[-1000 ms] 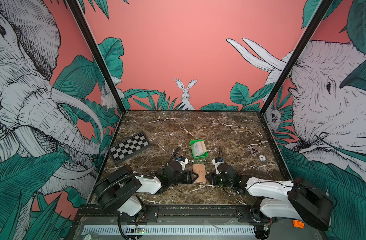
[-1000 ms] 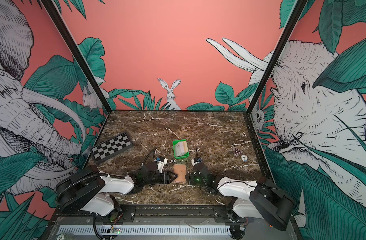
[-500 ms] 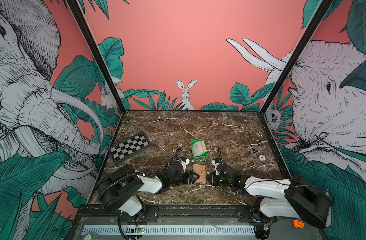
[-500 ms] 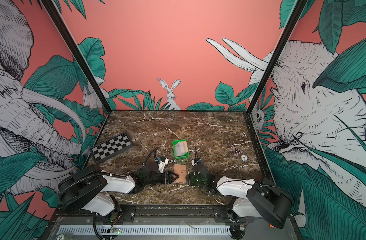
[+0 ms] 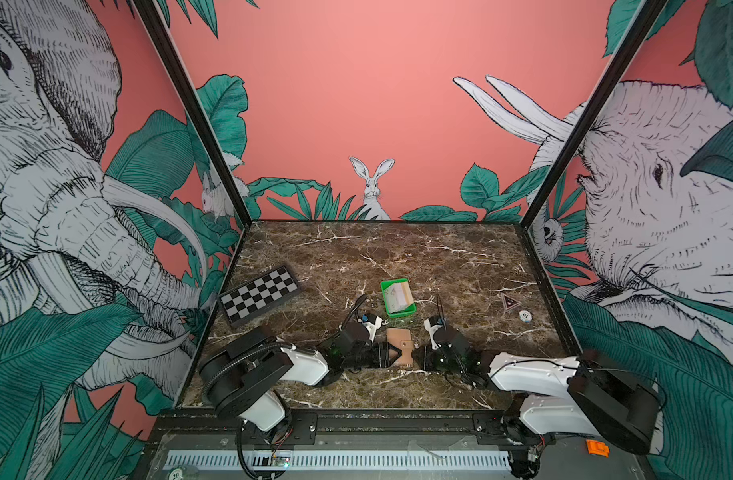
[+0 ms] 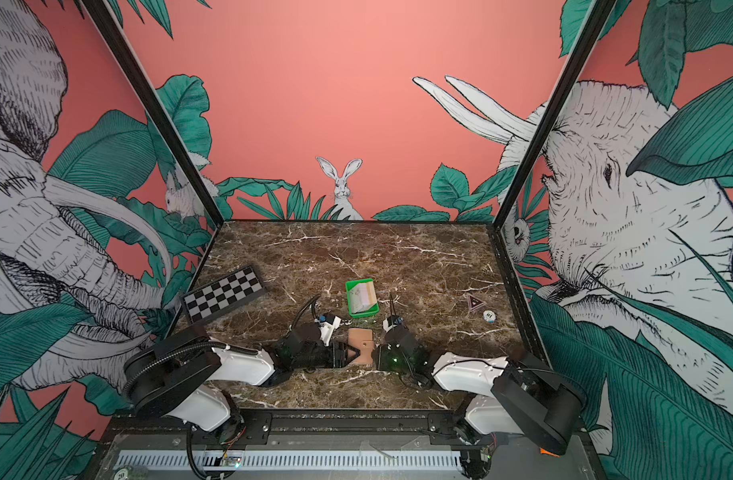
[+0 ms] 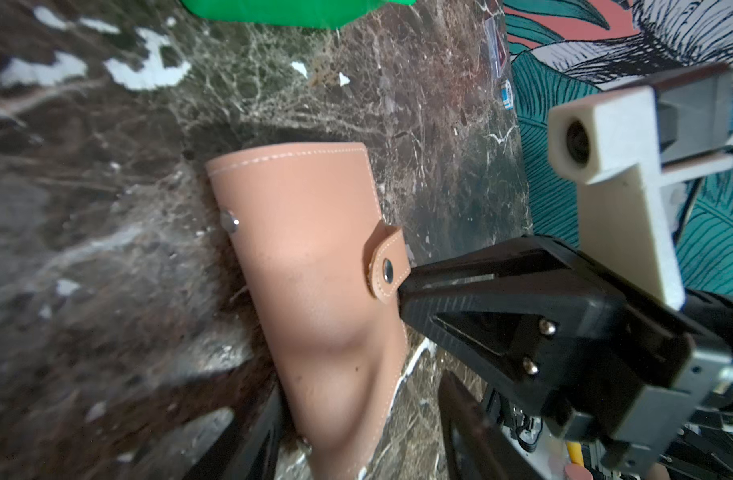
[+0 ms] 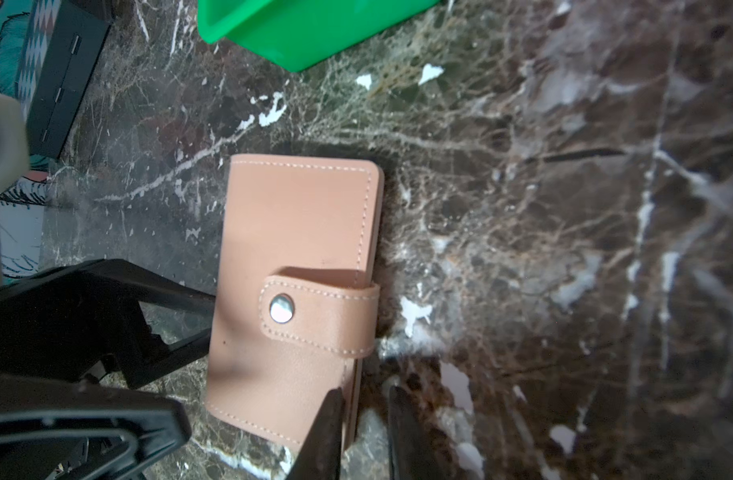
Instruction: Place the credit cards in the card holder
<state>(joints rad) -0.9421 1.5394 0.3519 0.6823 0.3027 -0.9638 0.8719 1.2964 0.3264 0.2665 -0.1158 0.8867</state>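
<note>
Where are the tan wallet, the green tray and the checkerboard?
tan wallet [image 8: 298, 224]: right wrist view, on its front cover above the strap.
green tray [image 5: 402, 312]: a top view, on its near wall.
checkerboard [image 5: 260, 294]: a top view, middle of the board.

From my station I count one card holder, one green tray, one checkerboard, one round chip and one small triangular piece on the table. The credit cards lie stacked in the tray. I can't give a firm number, but at least two show, one whitish and one beige.
</note>
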